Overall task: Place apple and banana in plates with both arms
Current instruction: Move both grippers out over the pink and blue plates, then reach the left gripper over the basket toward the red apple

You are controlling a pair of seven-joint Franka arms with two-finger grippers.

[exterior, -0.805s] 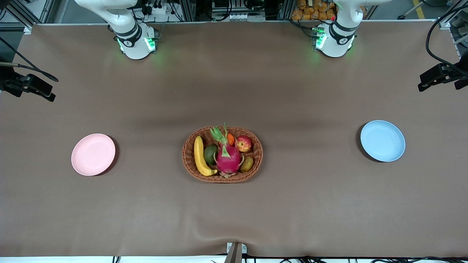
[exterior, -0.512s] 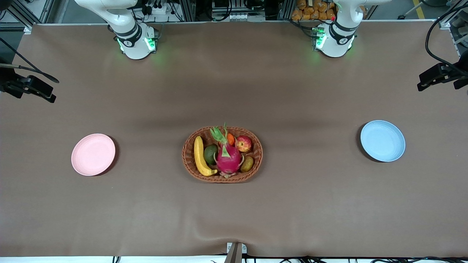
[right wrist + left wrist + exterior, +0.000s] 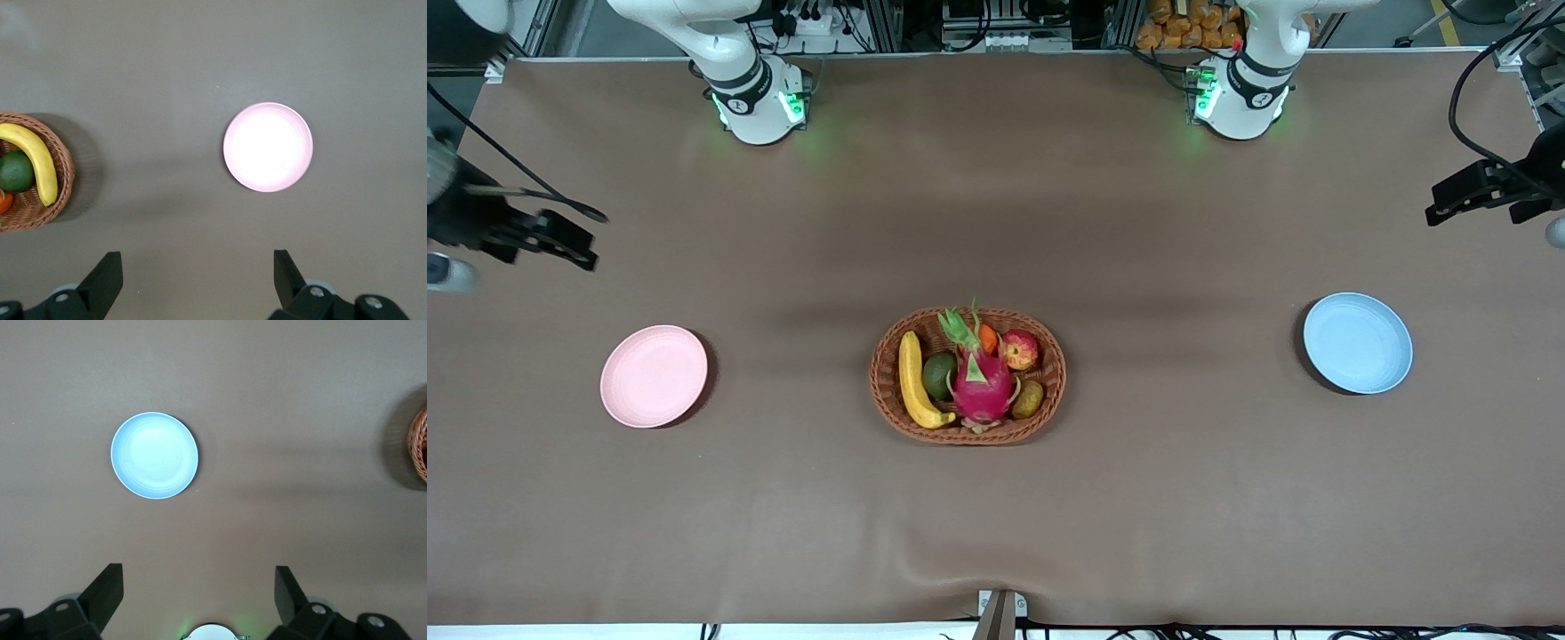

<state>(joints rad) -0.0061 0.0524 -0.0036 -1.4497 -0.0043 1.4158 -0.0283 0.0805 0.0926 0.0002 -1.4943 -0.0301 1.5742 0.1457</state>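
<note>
Both tools have shifted in the last second. The right tool [image 3: 560,242], at the right arm's end of the bench, has slid inward over the cloth toward the pink plate [image 3: 654,375]. The left tool [image 3: 1463,191], at the other end, has crept inward too, but less. Both stand wide open, holding nothing; each wrist view shows two dark fingers [image 3: 103,279] spread well apart with bare cloth between them, and the same for the left [image 3: 105,592]. Neither arm is waiting. I read this as the start of the approach; nothing has been picked yet.

The fruit has not moved. The banana [image 3: 916,382] lies in the wicker basket [image 3: 889,396] at mid-bench, against the wall toward the right arm's end. The apple [image 3: 1020,349] sits in the same basket toward the left arm's end, just beside the dragon fruit [image 3: 980,382]. The blue plate [image 3: 1357,342] lies well apart from the basket, toward the left arm's end; both plates are bare.

Materials:
- Bench [image 3: 996,516]: brown cloth, matte, a small wrinkle at the edge nearest the front camera.
- Basket: oval, woven, brown, low-walled.
- Plates: round, shallow, matte, same size.
- Banana: long, curved, smooth yellow, darker tip.
- Apple: small, round, red with yellow patches.
- Dragon fruit: magenta, green scales; crowds the apple, so that grasp looks tighter.
</note>
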